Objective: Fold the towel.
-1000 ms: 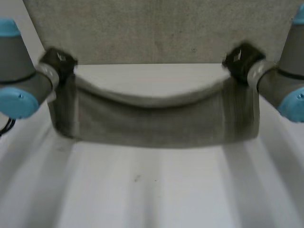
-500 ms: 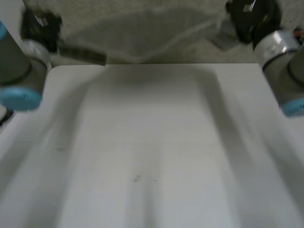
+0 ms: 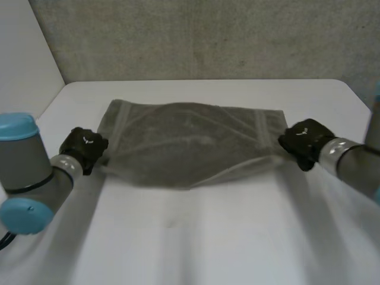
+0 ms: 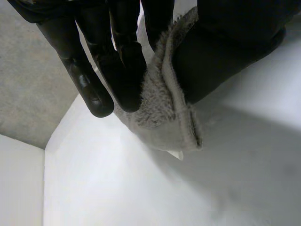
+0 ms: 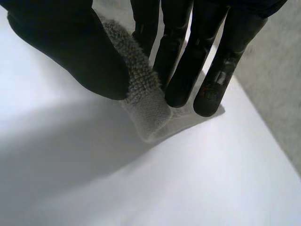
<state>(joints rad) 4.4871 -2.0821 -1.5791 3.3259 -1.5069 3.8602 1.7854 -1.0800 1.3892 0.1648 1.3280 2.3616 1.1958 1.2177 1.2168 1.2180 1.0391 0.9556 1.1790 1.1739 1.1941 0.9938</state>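
Observation:
A grey towel (image 3: 184,145) lies spread across the middle of the white table (image 3: 196,237), its near edge sagging toward me. My left hand (image 3: 84,148) pinches the towel's near left corner (image 4: 164,122) between thumb and fingers (image 4: 124,66). My right hand (image 3: 304,142) pinches the near right corner (image 5: 146,106) the same way, with the thumb (image 5: 80,52) on one side and the fingers (image 5: 188,66) on the other. Both corners are held just above the table.
A grey wall (image 3: 202,35) stands behind the table's far edge. A white panel (image 3: 24,53) rises at the far left. Bare table surface stretches in front of the towel.
Both hands swung the towel up and away over the far edge, then came back down and toward me. The towel now lies spread on the table instead of hanging between the hands.

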